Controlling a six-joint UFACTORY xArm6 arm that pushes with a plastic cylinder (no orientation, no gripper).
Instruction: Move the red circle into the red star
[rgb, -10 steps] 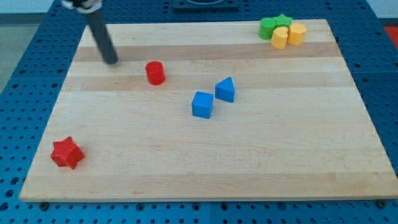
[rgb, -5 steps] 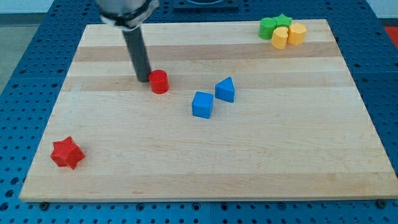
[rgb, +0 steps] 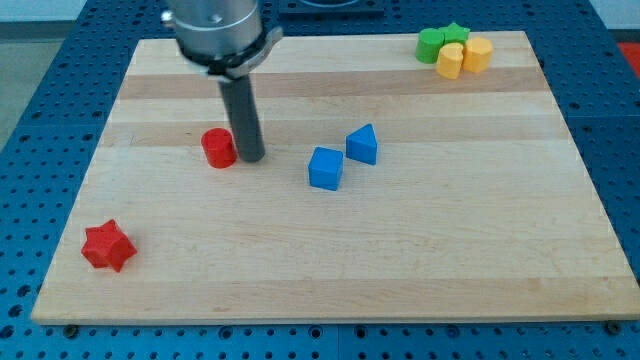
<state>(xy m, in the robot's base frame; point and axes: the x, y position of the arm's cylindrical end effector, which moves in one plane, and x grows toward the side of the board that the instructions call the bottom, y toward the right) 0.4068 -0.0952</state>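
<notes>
The red circle (rgb: 218, 147) lies on the wooden board left of centre. My tip (rgb: 250, 158) stands right against its right side, touching or nearly touching it. The red star (rgb: 107, 246) lies near the board's bottom left corner, well down and left of the circle. The dark rod rises from the tip up to the arm's grey body at the view's top.
A blue cube (rgb: 325, 168) and a blue wedge-shaped block (rgb: 362, 144) sit just right of centre. Two green blocks (rgb: 433, 43) and two yellow blocks (rgb: 464, 56) are bunched at the board's top right corner. The board's left edge (rgb: 75, 195) runs near the star.
My tip went from the board's upper left, round the red circle, to its right side. The circle first shifted a little down and right, then moved left.
</notes>
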